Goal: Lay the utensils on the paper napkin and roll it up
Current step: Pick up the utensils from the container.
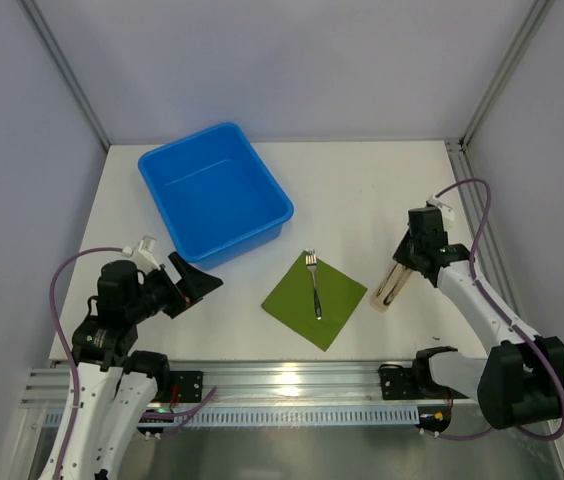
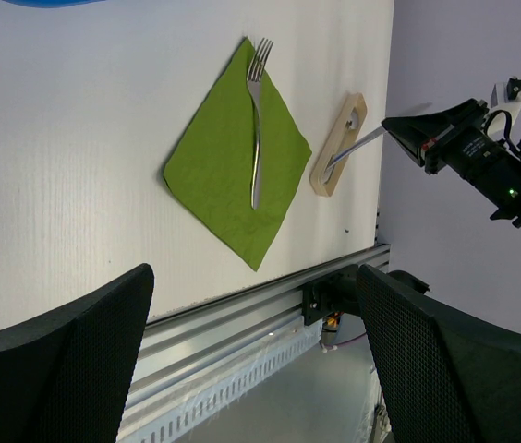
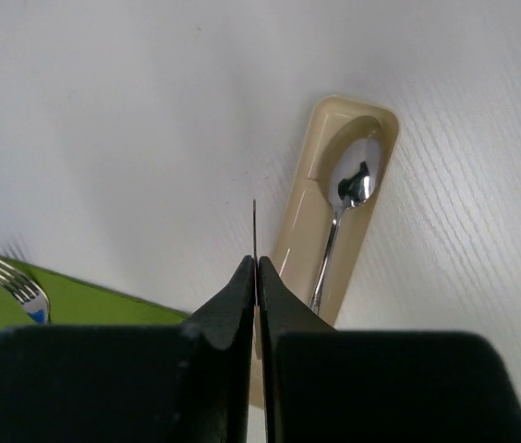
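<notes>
My right pincer (image 3: pixel 255 269) is clamped together on a thin silvery utensil (image 3: pixel 254 221), seen edge-on and probably a knife, poking out ahead of the tips beside the beige holder (image 3: pixel 290 231). The spoon (image 3: pixel 334 245) lies in that holder just ahead-right, and the fork (image 2: pixel 256 138) sits on the green napkin (image 2: pixel 214 175) off to the left. Likely stiff, light, slick metal that can swivel in a pinch, so I'd grip mid-handle, flat faces to the pads; my left pincer (image 2: pixel 253 286) is wide apart, holding nothing, well short of the napkin.
</notes>
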`<action>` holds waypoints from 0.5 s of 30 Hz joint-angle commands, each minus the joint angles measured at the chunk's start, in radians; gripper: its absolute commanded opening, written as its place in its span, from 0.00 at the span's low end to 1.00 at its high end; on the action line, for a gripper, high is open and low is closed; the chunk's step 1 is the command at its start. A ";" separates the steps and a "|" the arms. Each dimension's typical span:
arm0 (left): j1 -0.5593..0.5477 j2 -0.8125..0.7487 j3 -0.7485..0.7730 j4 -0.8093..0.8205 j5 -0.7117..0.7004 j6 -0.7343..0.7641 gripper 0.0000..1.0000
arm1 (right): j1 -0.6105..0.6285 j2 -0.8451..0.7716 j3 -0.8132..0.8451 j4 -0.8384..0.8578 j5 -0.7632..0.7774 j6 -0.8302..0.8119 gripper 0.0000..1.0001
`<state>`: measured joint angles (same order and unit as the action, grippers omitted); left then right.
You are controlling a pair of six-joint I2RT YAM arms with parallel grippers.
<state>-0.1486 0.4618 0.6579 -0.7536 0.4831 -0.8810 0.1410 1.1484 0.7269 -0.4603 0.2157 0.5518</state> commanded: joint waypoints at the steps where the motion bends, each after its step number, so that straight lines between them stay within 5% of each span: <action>1: -0.002 -0.003 0.029 0.000 0.012 0.016 0.91 | -0.004 -0.050 0.072 -0.027 -0.029 -0.038 0.04; 10: -0.003 -0.005 0.031 -0.003 0.006 0.014 0.91 | -0.004 -0.062 0.167 -0.072 -0.128 -0.075 0.04; 15: -0.002 -0.009 0.025 -0.006 0.003 0.011 0.91 | -0.003 -0.056 0.193 -0.048 -0.315 -0.087 0.04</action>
<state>-0.1486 0.4618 0.6579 -0.7578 0.4816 -0.8810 0.1406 1.1042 0.8700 -0.5274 0.0467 0.4892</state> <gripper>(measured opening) 0.913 0.040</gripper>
